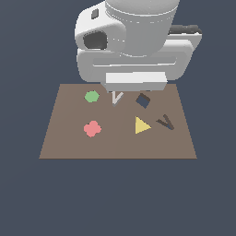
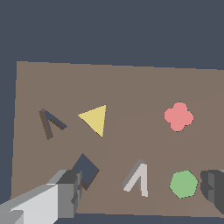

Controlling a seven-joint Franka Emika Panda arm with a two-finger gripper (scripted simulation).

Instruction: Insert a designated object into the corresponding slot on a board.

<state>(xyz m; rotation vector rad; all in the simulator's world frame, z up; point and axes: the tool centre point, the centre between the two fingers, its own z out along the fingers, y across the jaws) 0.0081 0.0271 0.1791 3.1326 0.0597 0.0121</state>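
White V (image 2: 137, 178) flanked closely — blue square (image 2: 86, 169), green hexagon (image 2: 183, 183) beside it.

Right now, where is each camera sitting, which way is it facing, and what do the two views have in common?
Exterior view: off the arm, raised, looking down across the board toward the robot's white body, which hides the hand.
Wrist view: on the wrist above the board, looking down; the hand shows as two fingers either side of the white V piece.
Shared: white V piece, V slot, yellow triangle, blue square.
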